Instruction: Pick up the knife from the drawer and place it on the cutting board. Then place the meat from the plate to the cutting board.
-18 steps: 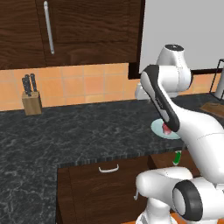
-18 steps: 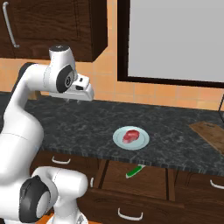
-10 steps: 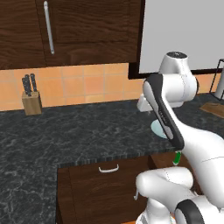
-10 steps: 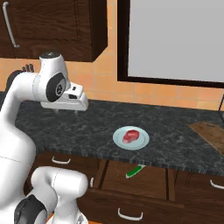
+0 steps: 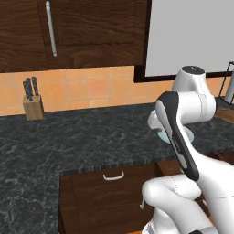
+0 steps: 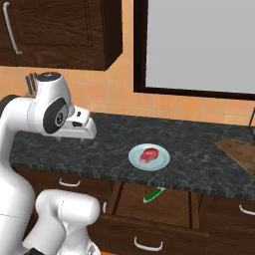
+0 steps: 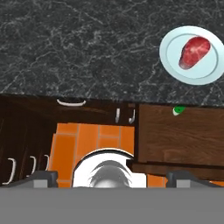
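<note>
See the gripper (image 7: pixel 114 178) high in front of the dark stone counter (image 6: pixel 99 149), toward its left part, pointing down. See its fingertips (image 7: pixel 41 177) spread wide, at both ends of the hand view's bottom, with nothing between them: open and empty.

Find the knife (image 6: pixel 153 194) in the pulled-out drawer (image 6: pixel 174 206), just under the counter's near edge, green handle showing, blade not clear. Place it to the right of the gripper, lower down and well apart from it; in the hand view, spot just a green tip (image 7: pixel 178 110) at the counter's edge, up and to the right of the fingertips.

Note the plate (image 6: pixel 133 158) on the counter directly above the drawer, with the meat (image 6: pixel 148 155) lying on its middle. Note the cutting board (image 6: pixel 239 151) far right on the counter, well apart from plate and gripper. Note a wooden knife block (image 5: pixel 33 107) far left by the tiled wall.
</note>
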